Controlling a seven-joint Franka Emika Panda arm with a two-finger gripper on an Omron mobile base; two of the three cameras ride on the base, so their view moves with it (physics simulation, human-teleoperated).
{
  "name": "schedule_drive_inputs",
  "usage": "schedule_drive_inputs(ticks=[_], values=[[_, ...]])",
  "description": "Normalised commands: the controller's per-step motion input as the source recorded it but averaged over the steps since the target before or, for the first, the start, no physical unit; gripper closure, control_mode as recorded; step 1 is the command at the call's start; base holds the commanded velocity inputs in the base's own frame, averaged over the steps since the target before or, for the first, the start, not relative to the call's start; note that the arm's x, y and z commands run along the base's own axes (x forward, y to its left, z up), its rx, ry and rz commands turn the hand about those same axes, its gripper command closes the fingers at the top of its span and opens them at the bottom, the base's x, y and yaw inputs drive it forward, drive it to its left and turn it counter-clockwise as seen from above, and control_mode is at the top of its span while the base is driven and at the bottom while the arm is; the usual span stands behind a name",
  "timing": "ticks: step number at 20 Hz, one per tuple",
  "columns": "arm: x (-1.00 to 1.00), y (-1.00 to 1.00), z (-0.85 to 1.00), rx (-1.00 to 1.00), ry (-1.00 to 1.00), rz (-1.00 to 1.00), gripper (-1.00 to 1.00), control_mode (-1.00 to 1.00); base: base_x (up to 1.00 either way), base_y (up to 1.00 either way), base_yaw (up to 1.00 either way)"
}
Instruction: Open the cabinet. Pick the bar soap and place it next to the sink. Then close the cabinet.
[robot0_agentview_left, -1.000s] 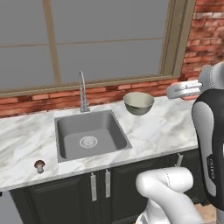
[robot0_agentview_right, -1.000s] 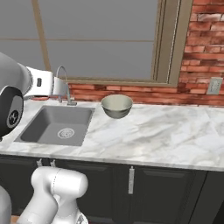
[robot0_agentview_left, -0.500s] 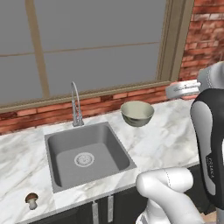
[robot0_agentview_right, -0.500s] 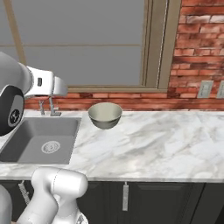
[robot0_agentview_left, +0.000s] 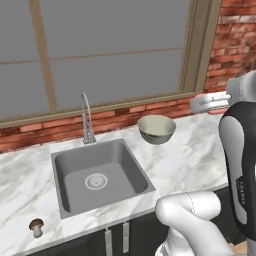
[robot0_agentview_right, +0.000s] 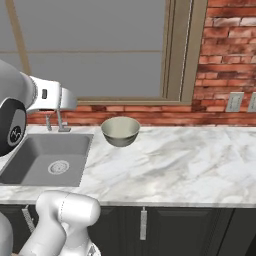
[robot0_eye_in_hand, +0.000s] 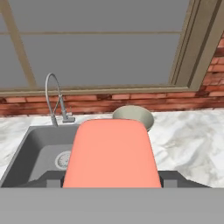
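Observation:
My gripper is shut on the bar soap, a salmon-pink rounded bar that stands upright between the dark fingertips in the hand view. Behind and below it lies the sink, a grey basin with a round drain and an arched chrome faucet. In the left base view the sink sits left of centre, and my hand hangs above the counter to its right, past the bowl. The cabinet is in view.
A round grey-green bowl stands on the marble counter right of the sink, below the window. A small brown mushroom lies near the counter's front left edge. Black under-counter cabinets run below. Wall outlets sit on the brick at right.
The whole picture has shifted in both base views: the camera has moved, and the sink and bowl now appear larger and nearer. The soap stays in the gripper.

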Motion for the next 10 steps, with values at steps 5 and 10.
schedule_drive_inputs(ticks=[5,10], values=[[0.0,0.0,0.0,0.0,0.0,0.0,1.0,1.0,0.0,0.1,0.0],[0.0,0.0,0.0,0.0,0.0,0.0,1.0,-1.0,0.0,0.0,0.0]])
